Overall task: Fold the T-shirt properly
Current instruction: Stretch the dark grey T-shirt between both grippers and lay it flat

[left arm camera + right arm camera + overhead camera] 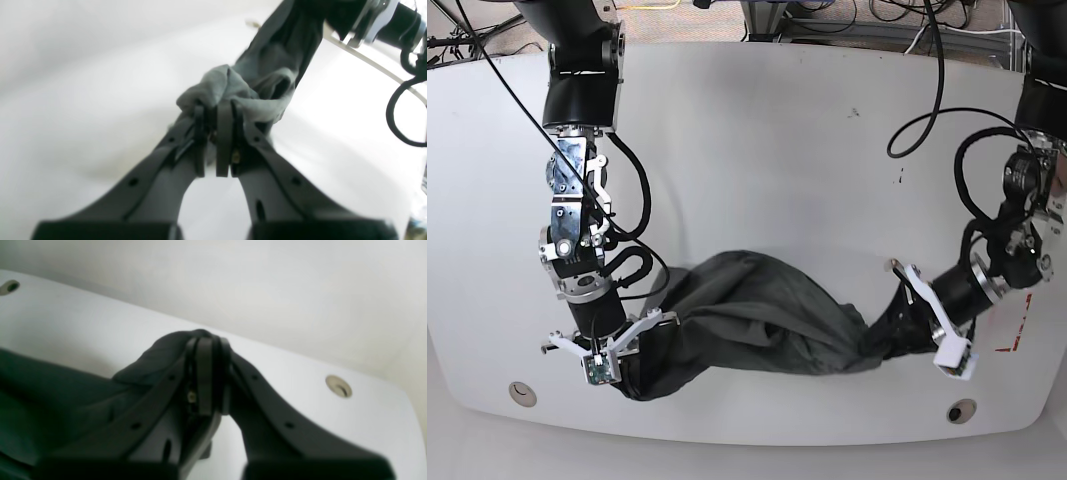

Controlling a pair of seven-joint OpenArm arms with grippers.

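Note:
The T-shirt (747, 315) is a dark grey, wrinkled band stretched across the front of the white table (777, 150) between my two arms. My left gripper (885, 343) is at the band's right end, shut on a bunched grey corner of the T-shirt (273, 66); in the left wrist view my left gripper (215, 111) shows cloth puffing out past its closed tips. My right gripper (630, 378) is at the left end near the table's front edge. In the right wrist view my right gripper (208, 341) is shut on a dark fold of the T-shirt (66, 390).
Two round holes (522, 392) (960, 411) sit in the table near the front edge. A red mark (1012, 346) lies at the right edge. Black cables (927, 110) loop over the table's back right. The right arm (383, 16) shows at the top of the left wrist view.

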